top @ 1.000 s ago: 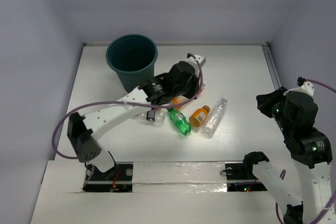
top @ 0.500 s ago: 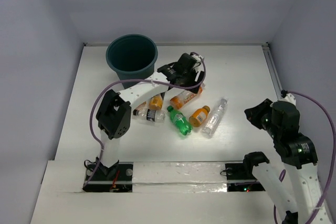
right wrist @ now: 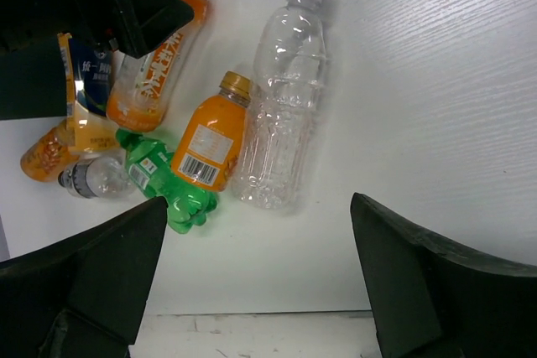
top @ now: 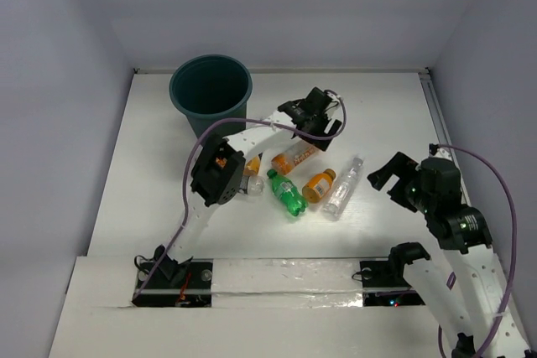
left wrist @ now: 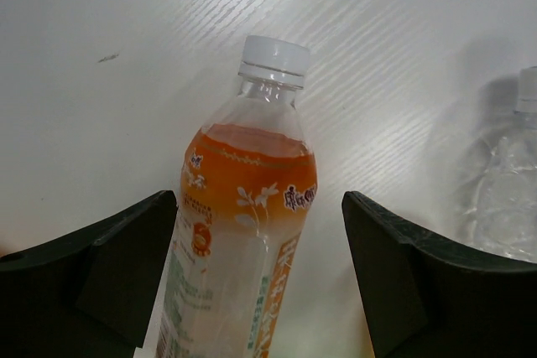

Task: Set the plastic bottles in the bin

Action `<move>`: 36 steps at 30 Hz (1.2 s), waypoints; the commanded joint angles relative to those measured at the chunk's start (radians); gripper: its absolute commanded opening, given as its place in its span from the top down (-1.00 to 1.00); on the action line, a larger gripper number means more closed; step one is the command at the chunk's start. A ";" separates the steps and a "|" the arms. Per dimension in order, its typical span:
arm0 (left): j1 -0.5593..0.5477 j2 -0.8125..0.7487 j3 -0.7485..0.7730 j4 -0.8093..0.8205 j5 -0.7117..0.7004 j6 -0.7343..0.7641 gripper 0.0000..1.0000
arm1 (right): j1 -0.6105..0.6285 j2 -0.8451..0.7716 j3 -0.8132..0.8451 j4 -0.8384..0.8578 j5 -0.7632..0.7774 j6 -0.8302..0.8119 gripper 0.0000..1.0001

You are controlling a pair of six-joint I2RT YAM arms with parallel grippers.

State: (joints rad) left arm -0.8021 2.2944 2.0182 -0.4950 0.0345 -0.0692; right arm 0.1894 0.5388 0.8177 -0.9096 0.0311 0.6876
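Note:
The dark teal bin [top: 211, 90] stands at the back left. Several plastic bottles lie in a cluster in the middle of the table: an orange tea bottle with a white cap [top: 298, 154], a green one [top: 288, 194], a small orange one [top: 319, 184] and a clear one [top: 345, 186]. My left gripper [top: 315, 119] hovers open over the tea bottle [left wrist: 247, 232], which lies between its fingers [left wrist: 109, 266] without being gripped. My right gripper [top: 386, 172] is open and empty, to the right of the clear bottle [right wrist: 281, 106].
Two more small bottles, one orange [top: 250, 165] and one clear with a dark label [top: 249, 184], lie beside the left arm's elbow. In the right wrist view the left gripper [right wrist: 84, 6] fills the upper left. White walls close in the table.
Both grippers have opened. The left arm has come down, its gripper now over the tea bottle. The right arm has come down and leftward toward the bottles.

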 commanded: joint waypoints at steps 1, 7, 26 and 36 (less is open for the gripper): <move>0.011 0.040 0.074 -0.050 -0.025 0.046 -0.56 | -0.007 0.023 -0.005 0.078 -0.022 -0.025 -0.92; 0.020 0.100 0.070 -0.044 -0.061 0.045 -0.34 | -0.007 0.125 -0.058 0.176 -0.068 0.012 -0.96; 0.128 -0.395 0.176 0.130 0.114 -0.151 0.47 | -0.007 0.760 0.006 0.495 -0.074 0.023 -1.00; 0.515 -0.702 -0.145 0.337 0.168 -0.317 0.46 | -0.016 1.024 0.109 0.469 -0.114 0.024 -0.56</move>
State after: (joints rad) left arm -0.3725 1.5921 1.9873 -0.2192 0.1478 -0.2970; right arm 0.1844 1.5444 0.8871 -0.4572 -0.0654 0.7177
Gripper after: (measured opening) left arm 0.476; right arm 0.806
